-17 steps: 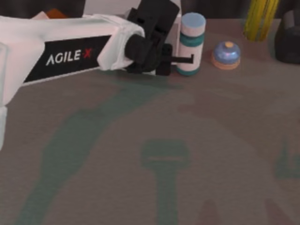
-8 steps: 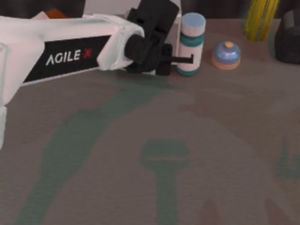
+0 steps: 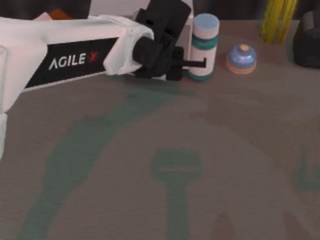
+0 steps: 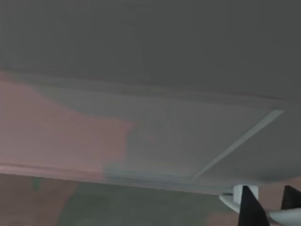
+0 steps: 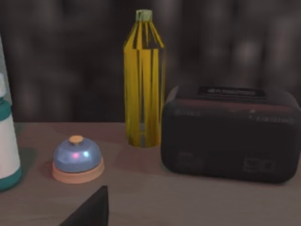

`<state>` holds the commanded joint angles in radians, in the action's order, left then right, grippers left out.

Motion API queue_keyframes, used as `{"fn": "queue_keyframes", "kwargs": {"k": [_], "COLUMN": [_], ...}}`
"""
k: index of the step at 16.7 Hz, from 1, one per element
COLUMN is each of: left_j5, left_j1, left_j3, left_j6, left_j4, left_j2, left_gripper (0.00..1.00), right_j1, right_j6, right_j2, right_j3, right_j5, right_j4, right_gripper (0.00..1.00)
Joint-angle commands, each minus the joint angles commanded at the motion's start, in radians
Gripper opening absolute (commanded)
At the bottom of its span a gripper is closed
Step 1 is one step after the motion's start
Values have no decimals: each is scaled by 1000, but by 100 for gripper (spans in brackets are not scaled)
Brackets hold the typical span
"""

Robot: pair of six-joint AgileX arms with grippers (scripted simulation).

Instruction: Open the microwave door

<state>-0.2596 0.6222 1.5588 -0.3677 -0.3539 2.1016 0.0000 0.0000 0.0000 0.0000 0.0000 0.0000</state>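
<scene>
Left end effector (image 3: pixel 192 62) at microwave door (image 4: pixel 155 136) edge, far-left worktop; grip state unclear; right arm unseen.

Yellow black-striped bottle (image 5: pixel 144 80), blue bell (image 5: pixel 77 159) (orange base), white-teal canister (image 3: pixel 205 46).

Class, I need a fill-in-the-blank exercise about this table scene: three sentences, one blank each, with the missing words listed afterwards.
1. The left arm's black hand reaches the boxy white microwave at the table's ____ edge.
2. The small blue dome-shaped bell sits on an ____ base.
3. The tall ribbed bottle beside the dark boxy radio is ____.

Missing words: far; orange; yellow
</scene>
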Motion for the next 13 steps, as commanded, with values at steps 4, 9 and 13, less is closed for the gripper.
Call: {"fn": "queue_keyframes", "kwargs": {"k": [4,9,13], "left_j5": [15,34,34], "left_j1": [-9,-19,-19], "left_j3": [-33,-69,-69], "left_j6": [27,58,58], "left_j4": [17,36,36], "left_j2": [-21,-42,-42], "left_gripper": [0,0,0], "right_j1": [0,0,0], "right_j6": [0,0,0], "right_j2": [0,0,0], "right_j3": [0,0,0], "right_j5": [0,0,0], "right_j4": [0,0,0], "right_gripper": [100,100,100]}}
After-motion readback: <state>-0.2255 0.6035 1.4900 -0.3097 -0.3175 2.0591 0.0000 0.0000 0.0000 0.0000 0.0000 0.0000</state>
